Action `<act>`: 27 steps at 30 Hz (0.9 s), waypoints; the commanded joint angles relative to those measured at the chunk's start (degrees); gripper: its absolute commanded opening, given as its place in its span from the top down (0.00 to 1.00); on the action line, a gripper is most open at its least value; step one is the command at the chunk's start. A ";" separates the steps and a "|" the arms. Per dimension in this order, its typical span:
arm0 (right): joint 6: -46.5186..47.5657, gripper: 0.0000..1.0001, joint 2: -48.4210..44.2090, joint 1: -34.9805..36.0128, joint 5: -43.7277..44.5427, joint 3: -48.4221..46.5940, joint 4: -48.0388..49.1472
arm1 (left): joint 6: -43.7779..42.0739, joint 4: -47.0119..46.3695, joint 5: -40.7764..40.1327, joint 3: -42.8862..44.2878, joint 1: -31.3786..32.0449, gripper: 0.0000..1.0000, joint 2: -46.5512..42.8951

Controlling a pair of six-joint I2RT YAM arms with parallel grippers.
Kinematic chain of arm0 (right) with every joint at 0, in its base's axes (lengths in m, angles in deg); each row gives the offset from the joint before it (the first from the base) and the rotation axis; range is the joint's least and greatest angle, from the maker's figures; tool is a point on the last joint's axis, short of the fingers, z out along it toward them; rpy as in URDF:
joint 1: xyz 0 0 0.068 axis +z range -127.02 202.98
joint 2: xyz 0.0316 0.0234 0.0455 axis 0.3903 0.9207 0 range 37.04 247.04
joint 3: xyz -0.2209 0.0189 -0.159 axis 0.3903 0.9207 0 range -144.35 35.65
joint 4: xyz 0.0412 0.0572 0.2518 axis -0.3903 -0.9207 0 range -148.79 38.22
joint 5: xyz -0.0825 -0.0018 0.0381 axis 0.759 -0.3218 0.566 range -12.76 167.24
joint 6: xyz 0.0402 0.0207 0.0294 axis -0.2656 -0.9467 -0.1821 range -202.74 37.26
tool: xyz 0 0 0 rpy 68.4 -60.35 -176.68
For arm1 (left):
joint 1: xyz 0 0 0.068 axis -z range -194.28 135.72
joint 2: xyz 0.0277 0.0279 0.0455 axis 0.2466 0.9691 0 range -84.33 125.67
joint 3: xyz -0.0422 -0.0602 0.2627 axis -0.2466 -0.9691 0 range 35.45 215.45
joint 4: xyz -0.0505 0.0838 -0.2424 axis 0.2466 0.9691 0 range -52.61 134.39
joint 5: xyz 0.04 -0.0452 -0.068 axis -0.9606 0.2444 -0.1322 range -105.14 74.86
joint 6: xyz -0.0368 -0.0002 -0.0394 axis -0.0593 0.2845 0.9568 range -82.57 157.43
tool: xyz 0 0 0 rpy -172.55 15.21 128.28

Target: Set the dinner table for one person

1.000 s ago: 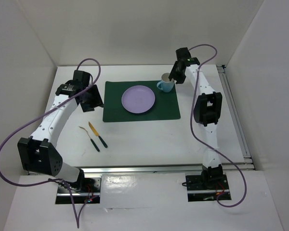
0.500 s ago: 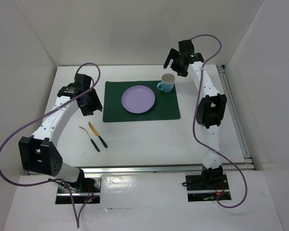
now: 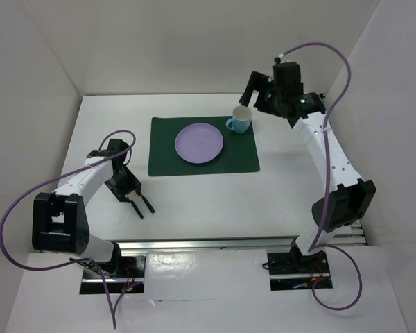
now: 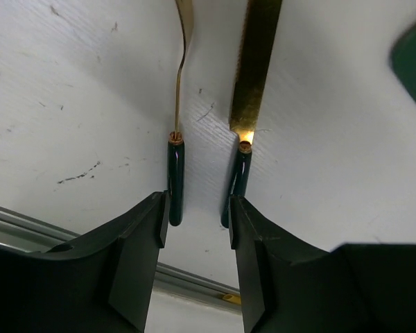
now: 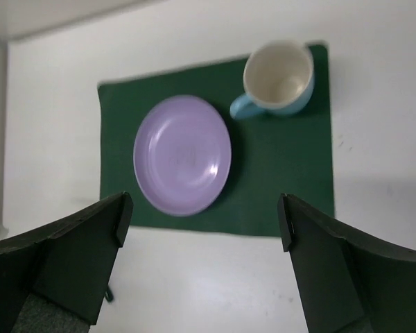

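On the white dinner table [image 3: 215, 198] lies a dark green placemat [image 3: 239, 158] with a lilac plate [image 3: 199, 143] and a light blue cup [image 3: 240, 120] on it. A gold fork [image 4: 178, 104] and a gold knife [image 4: 256, 62], both with dark green handles, lie side by side near the front left. My left gripper [image 3: 127, 190] is low over them and open [image 4: 197, 215]. One handle end sits at each fingertip and bare table shows between them. My right gripper [image 3: 250, 94] hangs open above and behind the cup, holding nothing [image 5: 204, 218].
A metal rail [image 3: 229, 243] runs along the near table edge, just in front of the left gripper. White walls close in the left, back and right sides. Another rail [image 3: 340, 166] runs along the right edge. Purple cables loop off both arms.
The right gripper let go of the cup, opened wide and lifted up. The left arm swung toward the near edge and came down over the fork and knife handles.
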 commanded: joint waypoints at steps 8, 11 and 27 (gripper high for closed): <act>0.75 0.01 -2.30 4.46 -1.60 13.23 0.23 | 7.57 -4.39 -1.59 -4.36 0.07 0.50 -0.34; 0.75 0.01 -2.30 4.46 -1.07 13.93 -0.29 | 8.10 -4.92 -2.12 -5.59 0.07 0.48 -0.95; 0.75 0.01 -1.78 5.61 2.53 12.79 -2.57 | 12.14 -7.30 -5.99 -10.95 0.07 0.52 2.29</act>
